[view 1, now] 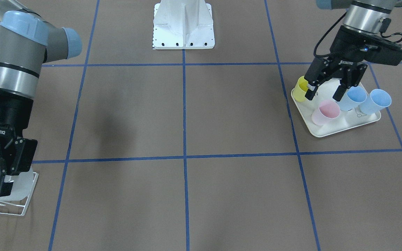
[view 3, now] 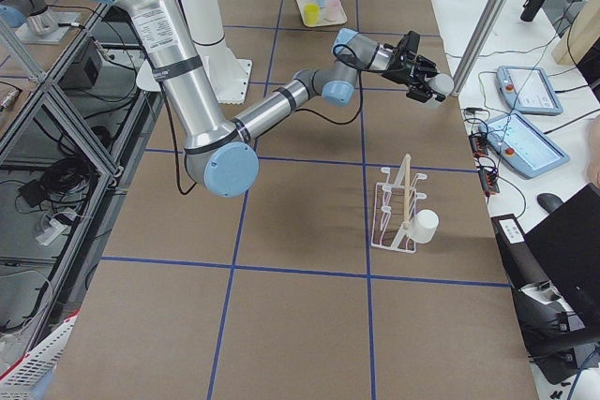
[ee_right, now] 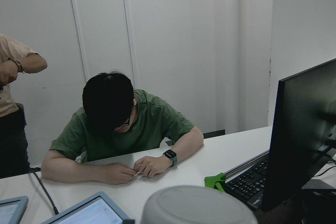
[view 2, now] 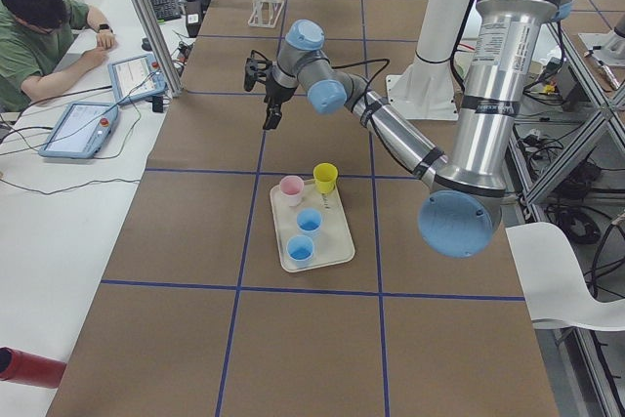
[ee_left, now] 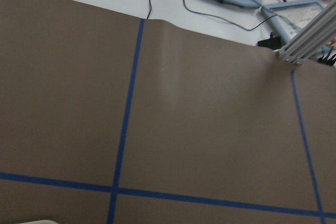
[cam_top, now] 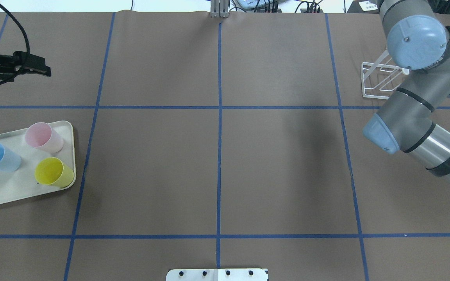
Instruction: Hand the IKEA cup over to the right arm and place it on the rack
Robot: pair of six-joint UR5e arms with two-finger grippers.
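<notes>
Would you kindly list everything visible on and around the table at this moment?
tray: 1, cream, at the robot's left end
blue cups: 2, light blue, on the tray
pink cup: 1, pink, on the tray
yellow cup: 1, yellow, on the tray
rack: 1, white wire, at the robot's right end
racked white cup: 1, white, on the rack
held white cup: 1, white, in the right tool
tablets: 2, pale blue-grey, operators' bench
red cylinder: 1, red, operators' bench
people: 2, green top and beige top, at the bench
left tool: 1, black, open above the table beside the tray
right tool: 1, black, shut on the held white cup
</notes>
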